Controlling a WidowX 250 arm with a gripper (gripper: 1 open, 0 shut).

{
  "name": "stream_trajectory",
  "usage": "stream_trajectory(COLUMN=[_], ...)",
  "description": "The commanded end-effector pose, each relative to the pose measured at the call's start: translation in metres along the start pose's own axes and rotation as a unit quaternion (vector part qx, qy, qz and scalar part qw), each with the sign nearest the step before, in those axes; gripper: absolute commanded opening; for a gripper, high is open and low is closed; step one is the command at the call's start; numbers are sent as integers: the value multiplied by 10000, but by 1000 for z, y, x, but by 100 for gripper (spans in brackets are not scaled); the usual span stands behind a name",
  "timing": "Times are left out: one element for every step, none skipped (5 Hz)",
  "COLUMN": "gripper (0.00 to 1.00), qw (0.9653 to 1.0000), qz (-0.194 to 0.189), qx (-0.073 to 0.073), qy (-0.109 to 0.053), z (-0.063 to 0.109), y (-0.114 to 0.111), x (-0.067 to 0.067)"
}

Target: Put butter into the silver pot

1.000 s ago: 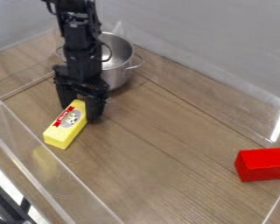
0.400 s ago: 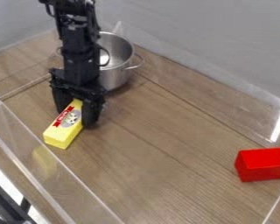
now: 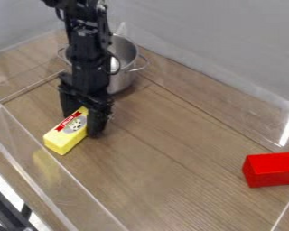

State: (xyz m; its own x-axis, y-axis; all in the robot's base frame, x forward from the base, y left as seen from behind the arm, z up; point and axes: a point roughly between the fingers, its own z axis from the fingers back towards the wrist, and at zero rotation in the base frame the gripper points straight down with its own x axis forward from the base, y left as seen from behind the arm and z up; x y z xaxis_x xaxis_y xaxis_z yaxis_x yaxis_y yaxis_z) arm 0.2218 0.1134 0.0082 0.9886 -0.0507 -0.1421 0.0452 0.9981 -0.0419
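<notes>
In the single camera view, the black robot arm (image 3: 87, 41) reaches down from the top edge, left of the middle, and its jaws (image 3: 84, 115) are low over the wooden table (image 3: 172, 162), at the far end of the butter (image 3: 66, 132). The dark fingers overlap that end of the yellow block, one on its left side and one on its right, but whether they are pressed against it or just around it I cannot tell, so I cannot say if the jaws are gripping. The butter lies on the table in the left part of the view, slanting from lower left to upper right, with its red-and-white label facing up and its near end in plain sight. The silver pot (image 3: 124, 65) stands behind the arm and a little to the right, apart from the butter; the arm hides part of its left side, while its right handle (image 3: 141, 63) shows. A red block (image 3: 271, 170) sits on the table at the right edge, well apart from both the butter and the pot
</notes>
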Motion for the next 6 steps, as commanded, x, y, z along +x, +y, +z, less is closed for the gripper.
stream_trajectory(gripper=[0, 0, 0, 0, 0, 0], qw=[9985, 9996, 10000, 10000, 10000, 9999], qz=[-532, -261, -23, -13, 9, 37], qx=[60, 16, -19, -20, -13, -7], qy=[79, 85, 69, 65, 77, 95], z=[6, 1, -4, -7, -9, -11], y=[12, 5, -3, 9, 22, 34], x=[-18, -15, -11, -5, 0, 5])
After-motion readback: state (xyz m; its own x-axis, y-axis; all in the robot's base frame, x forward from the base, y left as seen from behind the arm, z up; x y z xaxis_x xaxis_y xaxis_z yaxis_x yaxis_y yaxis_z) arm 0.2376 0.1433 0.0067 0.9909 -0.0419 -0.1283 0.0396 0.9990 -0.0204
